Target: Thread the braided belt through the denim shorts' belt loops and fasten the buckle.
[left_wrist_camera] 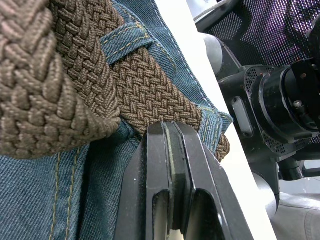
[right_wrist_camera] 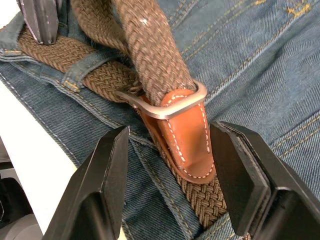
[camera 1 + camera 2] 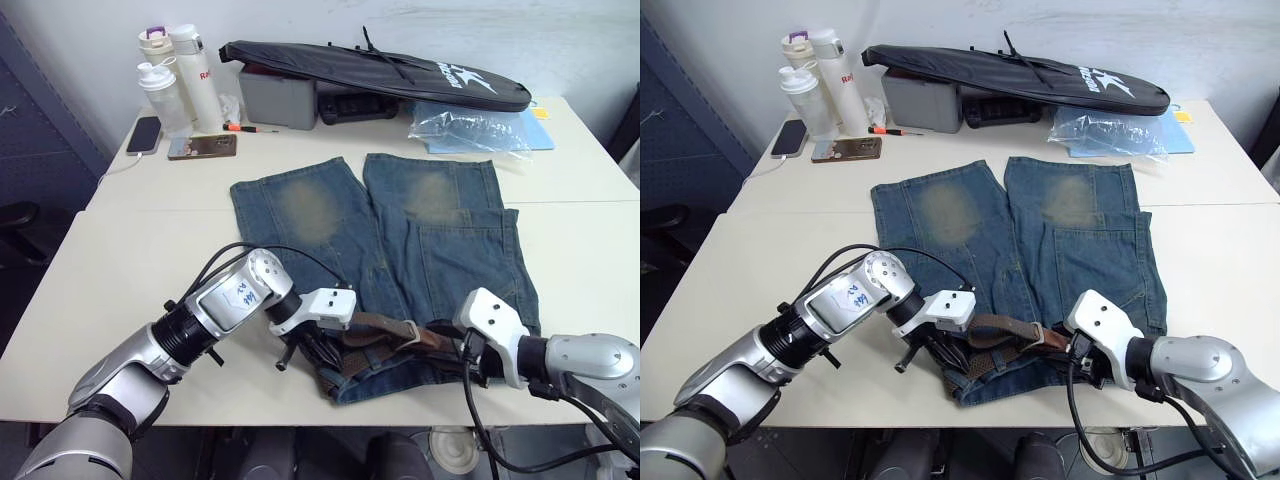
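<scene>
The right gripper (image 2: pixel 172 165) is partly open, its black fingers either side of the silver rectangular buckle (image 2: pixel 167 105) and its smooth tan leather end. The left gripper (image 1: pixel 172 145) is pressed closed against the coarse brown braided belt (image 1: pixel 145 90), holding nothing. The belt runs crosswise along the waistband of the faded denim shorts (image 3: pixel 400 230), under a belt loop (image 1: pixel 125 42), at the near edge of the white table (image 3: pixel 100 300).

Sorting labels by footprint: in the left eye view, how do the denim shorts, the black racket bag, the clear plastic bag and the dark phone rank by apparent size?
1. denim shorts
2. black racket bag, though it lies farther from the camera, so this ranking is unsure
3. clear plastic bag
4. dark phone
</scene>
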Available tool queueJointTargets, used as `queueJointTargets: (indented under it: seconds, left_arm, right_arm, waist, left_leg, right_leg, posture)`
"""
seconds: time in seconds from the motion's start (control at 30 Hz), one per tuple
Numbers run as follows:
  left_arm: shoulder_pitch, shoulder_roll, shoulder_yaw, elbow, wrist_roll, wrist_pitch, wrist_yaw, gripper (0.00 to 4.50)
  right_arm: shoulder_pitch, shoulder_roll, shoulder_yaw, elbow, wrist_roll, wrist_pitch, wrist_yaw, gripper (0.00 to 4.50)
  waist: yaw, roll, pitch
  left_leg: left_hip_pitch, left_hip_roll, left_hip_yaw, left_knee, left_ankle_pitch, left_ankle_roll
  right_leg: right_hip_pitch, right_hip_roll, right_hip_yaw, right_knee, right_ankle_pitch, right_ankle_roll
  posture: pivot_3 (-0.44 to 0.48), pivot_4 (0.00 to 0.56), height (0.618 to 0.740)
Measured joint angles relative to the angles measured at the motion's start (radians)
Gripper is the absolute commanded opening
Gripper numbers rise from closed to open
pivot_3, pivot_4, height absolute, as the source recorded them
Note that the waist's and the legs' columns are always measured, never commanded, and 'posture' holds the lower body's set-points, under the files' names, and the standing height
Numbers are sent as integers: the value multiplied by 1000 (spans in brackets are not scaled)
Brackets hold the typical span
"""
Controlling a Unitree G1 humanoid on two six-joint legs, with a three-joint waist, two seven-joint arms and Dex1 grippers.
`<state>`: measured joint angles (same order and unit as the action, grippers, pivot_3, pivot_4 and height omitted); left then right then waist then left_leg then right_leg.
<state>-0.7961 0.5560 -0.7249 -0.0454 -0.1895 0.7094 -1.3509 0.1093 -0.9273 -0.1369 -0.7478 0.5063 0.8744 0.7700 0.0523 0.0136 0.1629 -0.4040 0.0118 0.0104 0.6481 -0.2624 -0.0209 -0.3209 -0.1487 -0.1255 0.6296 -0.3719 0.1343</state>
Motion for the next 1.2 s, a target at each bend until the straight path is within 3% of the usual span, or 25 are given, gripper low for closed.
queueJointTargets:
  seconds: [0.1,0.23,0.27,0.7,1.07,1.2]
  left_arm:
    - [1,3,0,-5,0,2,2,0]
    - [2,8,0,-16,0,10,7,0]
    - [2,8,0,-17,0,10,8,0]
    - [2,7,0,-18,0,10,11,0]
    - [3,5,-1,-19,0,12,18,0]
    - [2,5,-1,-19,0,14,19,0]
  right_arm:
    - [-7,2,12,9,6,0,-2,1874]
    - [-16,2,12,15,17,3,-9,147]
    - [-19,2,12,16,19,3,-11,62]
    - [-5,-35,8,32,22,-29,4,62]
    - [103,-122,-128,94,15,-99,117,62]
    - [130,-159,-136,120,-65,-202,147,62]
  waist:
    - [0,0,0]
    - [0,0,0]
    - [-1,0,0]
    - [0,0,0]
    - [2,0,0]
    - [1,0,0]
  left_leg:
    - [0,0,0,0,0,0]
    - [0,0,0,0,0,0]
    - [0,0,0,0,0,0]
    - [0,0,0,0,0,0]
    - [0,0,0,0,0,0]
    - [0,0,1,0,0,0]
  right_leg:
    - [0,0,0,0,0,0]
    - [0,0,0,0,0,0]
    - [0,0,0,0,0,0]
    - [0,0,0,0,0,0]
    - [0,0,0,0,0,0]
    - [0,0,0,0,0,0]
  posture:
    - [0,150,656]
    - [0,150,656]
    - [0,150,656]
    - [0,150,656]
    - [0,150,656]
    - [0,150,656]
